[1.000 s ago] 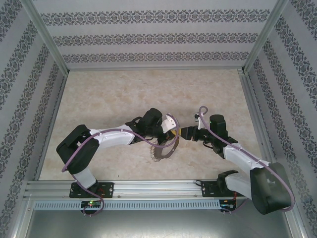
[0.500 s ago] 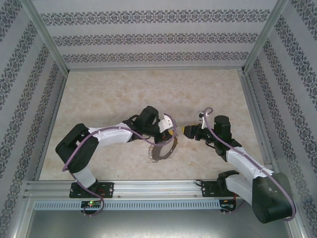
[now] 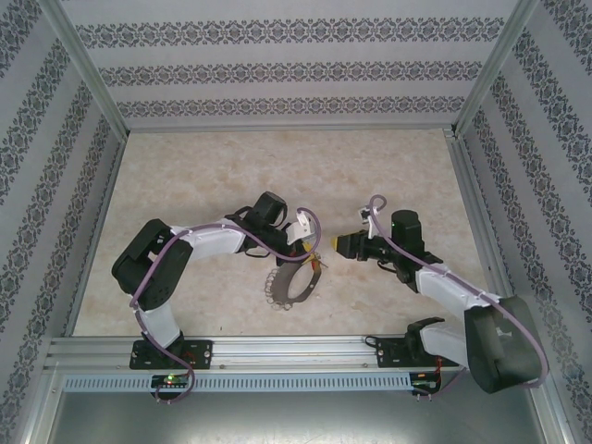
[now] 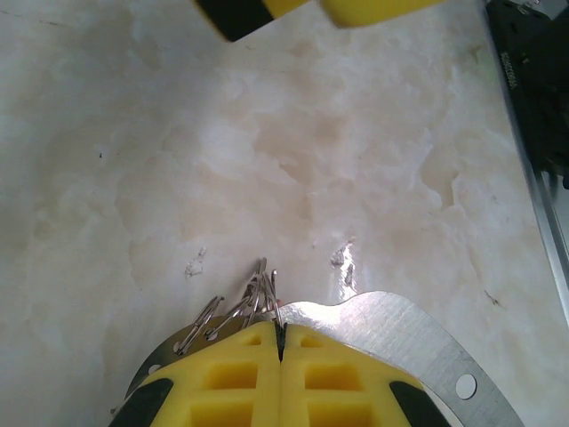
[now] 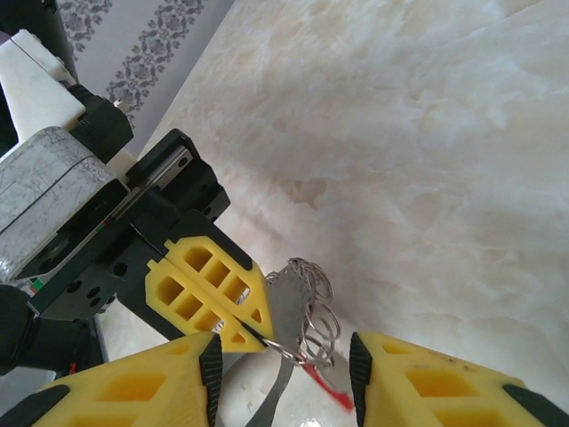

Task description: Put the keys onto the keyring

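Observation:
The keyring [image 5: 292,307], a flat grey metal hoop edged with wire loops [image 5: 313,302], is pinched at its rim by my left gripper [image 5: 258,336], which is shut on it. In the left wrist view the shut jaw tips [image 4: 280,331] bite the keyring's plate [image 4: 418,342] beside a bunch of loops. My right gripper [image 5: 284,378] is open, its fingers standing either side of the loops without touching them. The key's red head [image 5: 331,395] shows just under the loops; I cannot tell whether it hangs on one. From above, the left gripper [image 3: 305,244] holds the keyring [image 3: 277,289] facing the right gripper [image 3: 339,244].
The marble-patterned tabletop [image 3: 231,176] stretches behind both arms. Patterned walls and metal posts [image 3: 85,74] enclose it. An aluminium rail [image 3: 277,351] runs along the near edge by the arm bases.
The left arm has swung the keyring a little to the left and towards the near edge. The right gripper has barely moved, and its jaws have narrowed somewhat.

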You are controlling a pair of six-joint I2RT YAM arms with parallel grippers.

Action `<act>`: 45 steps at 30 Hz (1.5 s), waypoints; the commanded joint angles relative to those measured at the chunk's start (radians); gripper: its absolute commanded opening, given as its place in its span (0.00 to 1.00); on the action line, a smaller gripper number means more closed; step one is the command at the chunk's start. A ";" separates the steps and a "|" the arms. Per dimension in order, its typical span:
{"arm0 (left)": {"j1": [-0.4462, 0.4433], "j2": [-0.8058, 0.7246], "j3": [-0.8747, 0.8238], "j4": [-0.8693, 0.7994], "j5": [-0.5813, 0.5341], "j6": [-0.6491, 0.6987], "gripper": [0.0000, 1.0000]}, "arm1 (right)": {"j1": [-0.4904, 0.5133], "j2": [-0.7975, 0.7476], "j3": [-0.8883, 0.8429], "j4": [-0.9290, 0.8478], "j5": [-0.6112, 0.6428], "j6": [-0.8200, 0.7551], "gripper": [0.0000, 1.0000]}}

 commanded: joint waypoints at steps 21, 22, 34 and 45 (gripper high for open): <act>0.033 -0.029 0.037 -0.056 0.113 0.100 0.00 | 0.122 0.168 0.052 0.107 -0.062 -0.086 0.38; 0.036 -0.032 0.037 -0.055 0.115 0.099 0.00 | 0.127 0.170 0.051 0.109 -0.057 -0.087 0.38; 0.059 -0.061 0.043 -0.069 0.147 0.106 0.00 | 0.147 0.202 0.064 0.117 -0.032 -0.087 0.39; 0.059 -0.067 0.050 -0.083 0.158 0.111 0.00 | 0.159 0.231 0.086 0.135 -0.032 -0.083 0.35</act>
